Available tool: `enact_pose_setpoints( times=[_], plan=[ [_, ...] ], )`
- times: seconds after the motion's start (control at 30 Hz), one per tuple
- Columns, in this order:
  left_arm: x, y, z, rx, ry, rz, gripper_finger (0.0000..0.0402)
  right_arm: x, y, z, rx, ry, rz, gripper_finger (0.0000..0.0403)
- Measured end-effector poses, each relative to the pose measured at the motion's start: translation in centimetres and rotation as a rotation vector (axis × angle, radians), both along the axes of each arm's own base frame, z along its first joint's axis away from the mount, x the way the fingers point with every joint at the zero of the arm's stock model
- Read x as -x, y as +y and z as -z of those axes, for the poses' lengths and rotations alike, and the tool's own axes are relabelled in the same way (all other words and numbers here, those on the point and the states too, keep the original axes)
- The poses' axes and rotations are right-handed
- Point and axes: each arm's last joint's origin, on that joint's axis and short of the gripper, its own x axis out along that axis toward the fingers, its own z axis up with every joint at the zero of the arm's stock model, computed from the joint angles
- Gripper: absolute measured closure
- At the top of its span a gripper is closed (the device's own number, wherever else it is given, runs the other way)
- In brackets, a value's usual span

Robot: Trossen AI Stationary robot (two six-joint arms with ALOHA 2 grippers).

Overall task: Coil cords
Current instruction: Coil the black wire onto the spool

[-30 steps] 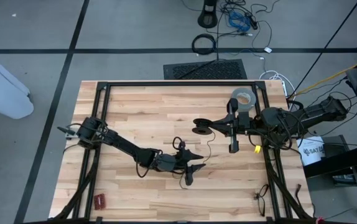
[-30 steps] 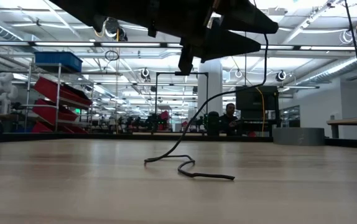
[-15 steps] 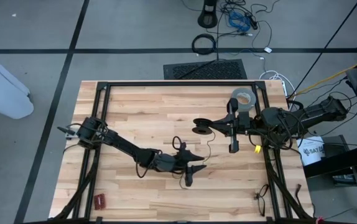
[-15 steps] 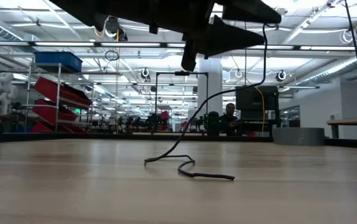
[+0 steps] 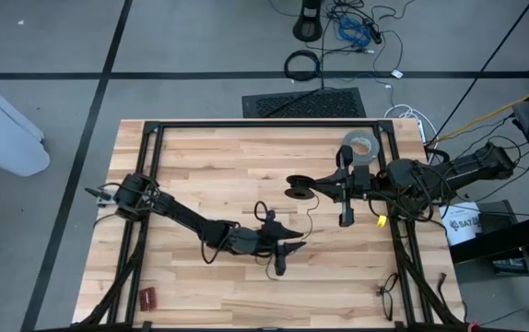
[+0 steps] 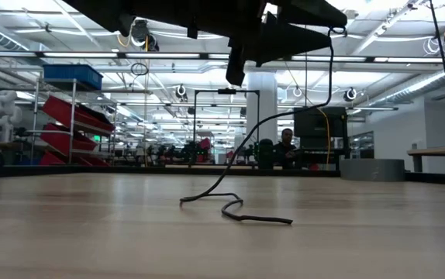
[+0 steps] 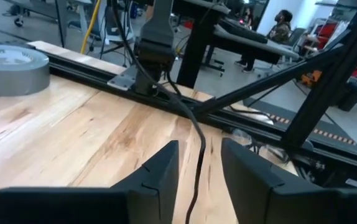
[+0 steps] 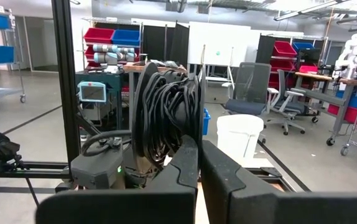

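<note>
Thin black cord point(image 7: 198, 149) looked light, limp; ran between left gripper's point(image 7: 198, 163) half-open fingers. Right gripper point(image 8: 199, 163) pinched the coil point(image 8: 166, 112).

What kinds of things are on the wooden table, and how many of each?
Robot arms: 2 (left arm, right arm)
Black cord, partly coiled: 1
Grey tape roll: 1
Small red object: 1
Small yellow object: 1
Small dark wiry object, too small to identify: 1
Total: 7
</note>
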Motion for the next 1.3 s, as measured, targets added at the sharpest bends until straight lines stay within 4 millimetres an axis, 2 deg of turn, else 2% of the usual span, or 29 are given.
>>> enact_pose_setpoints(
  times=[0.37, 0.6, 0.8, 0.97, 1.13, 1.3],
  plan=[
    [0.0, 0.1, 0.4, 0.012, 0.04, 0.011, 0.0323, 0.0, 0.0, -0.1, -0.002, -0.007, 0.0, 0.0403],
    [0.0, 0.2, 0.4, -0.002, 0.038, -0.028, 0.0391, 0.0, 0.0, -0.1, -0.001, -0.006, 0.0, 0.0403],
    [0.4, 0.4, -0.6, -0.066, 0.052, -0.065, 0.0397, 0.0, 0.0, 0.0, 0.0, -0.001, 0.0, 0.0403],
    [2.5, 0.1, -2.4, -0.107, 0.207, -0.1, 0.0399, 0.0, 0.1, 0.1, 0.001, 0.008, -0.005, 0.0403],
    [6.0, 0.2, -4.8, -0.178, 0.368, -0.204, 0.04, 0.0, 0.2, 0.3, -0.002, 0.028, -0.009, 0.0403],
    [8.6, 0.9, -7.2, -0.213, 0.42, -0.262, 0.0401, 0.0, 0.2, 0.3, -0.01, 0.03, -0.01, 0.0403]
  ],
)
